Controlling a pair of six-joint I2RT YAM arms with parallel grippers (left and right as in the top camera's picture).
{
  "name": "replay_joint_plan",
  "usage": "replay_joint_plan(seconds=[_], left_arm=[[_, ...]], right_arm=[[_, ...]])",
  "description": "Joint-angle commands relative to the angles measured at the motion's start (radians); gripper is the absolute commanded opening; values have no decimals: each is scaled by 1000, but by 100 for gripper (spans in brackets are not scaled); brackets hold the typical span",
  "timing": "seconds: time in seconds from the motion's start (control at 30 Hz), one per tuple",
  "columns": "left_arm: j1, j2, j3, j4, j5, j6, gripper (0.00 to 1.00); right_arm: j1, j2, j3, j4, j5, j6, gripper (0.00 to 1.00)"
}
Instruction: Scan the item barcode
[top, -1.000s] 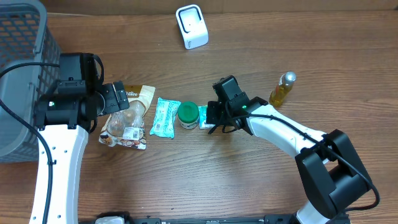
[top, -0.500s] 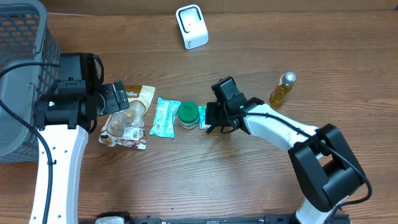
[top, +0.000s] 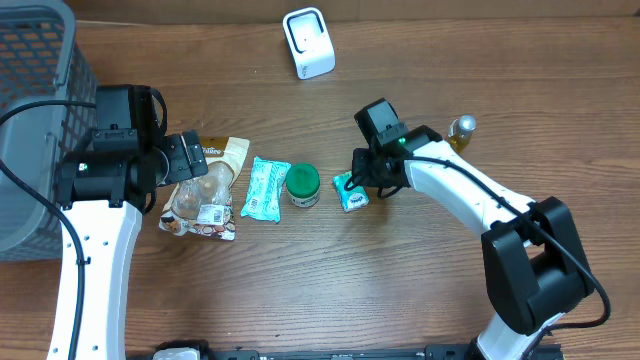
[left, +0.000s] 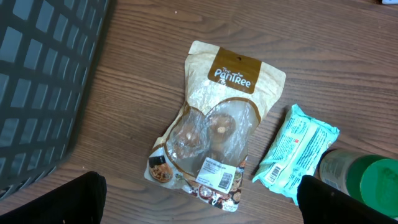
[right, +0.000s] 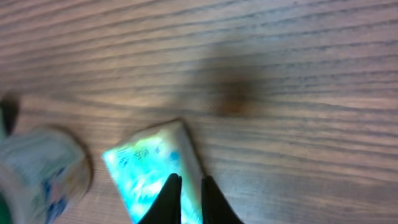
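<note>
Overhead: packet (top: 350, 191) lies near the jar (top: 303, 185), on its right, long axis slanting toward the near edge. The right gripper (top: 364, 181) is above it, empty.

Left wrist: left gripper (left: 214, 202) is wide and empty.

Right wrist: fingers (right: 169, 198) are over the packet, not gripping it. It looks light, soft and floppy, so grip deep.

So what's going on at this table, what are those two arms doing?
The right tool hovers empty over a small teal packet, near a green-lidded jar. The white scanner sits at the table's far edge, well away from the packet. The left tool hangs open above a snack pouch.
</note>
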Motion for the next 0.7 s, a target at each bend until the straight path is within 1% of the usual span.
replay_joint_plan(seconds=[0.0, 0.07, 0.13, 0.27, 0.53, 0.67], left_arm=[[-2, 5, 14, 2, 1, -11, 100], [-2, 5, 14, 2, 1, -11, 100], [-2, 5, 14, 2, 1, -11, 99], [-2, 5, 14, 1, 1, -11, 99], [-2, 5, 14, 1, 1, -11, 100], [-2, 5, 14, 2, 1, -11, 99]], right_arm=[[19, 0, 118, -75, -44, -133, 13], [37, 0, 164, -140, -46, -185, 18], [61, 0, 175, -167, -46, -214, 25], [115, 2, 153, -172, -4, -229, 32], [194, 6, 46, -76, 174, -228, 33], [196, 6, -14, -12, 198, -229, 33]])
